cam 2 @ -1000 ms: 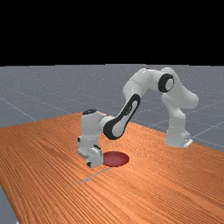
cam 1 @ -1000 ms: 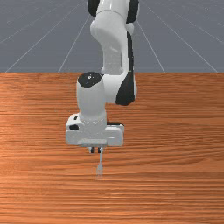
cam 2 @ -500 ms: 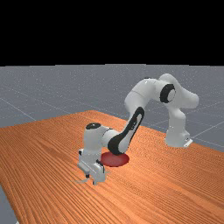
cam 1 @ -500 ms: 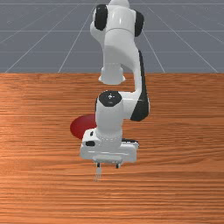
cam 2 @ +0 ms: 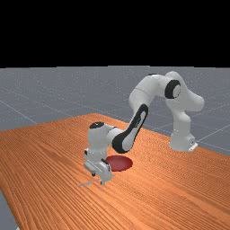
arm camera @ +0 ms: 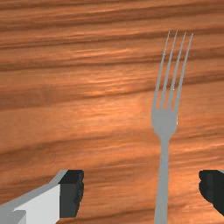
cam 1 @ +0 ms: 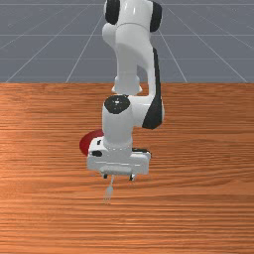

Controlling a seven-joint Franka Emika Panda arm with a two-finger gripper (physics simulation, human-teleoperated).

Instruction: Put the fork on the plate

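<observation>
My gripper (cam 1: 118, 177) stands open over the fork in the front view, its two dark fingertips well apart. In the far view the gripper (cam 2: 98, 179) is just above the table beside the plate. The grey fork (cam 1: 109, 191) has its tines pointing away from the arm; in the far view the fork (cam 2: 85, 183) pokes out from under the hand. Seen from the wrist, the handle of the fork (arm camera: 162, 183) runs between the spread fingers of the gripper (arm camera: 141, 192), nearer one of them and touching neither. The dark red plate (cam 2: 119, 163) is partly hidden behind the hand in the front view.
Wood-grained table (cam 1: 198, 188) surrounds the fork and plate. The arm's base (cam 2: 182, 141) is mounted at the far view's right. In the front view the plate lies close beside the hand, on its left and toward the base.
My gripper, nearly closed a second ago, has spread apart. The hand went lower and to the front view's right, then rose slightly and came partway back. The fork's tine end shifted slightly to the front view's left.
</observation>
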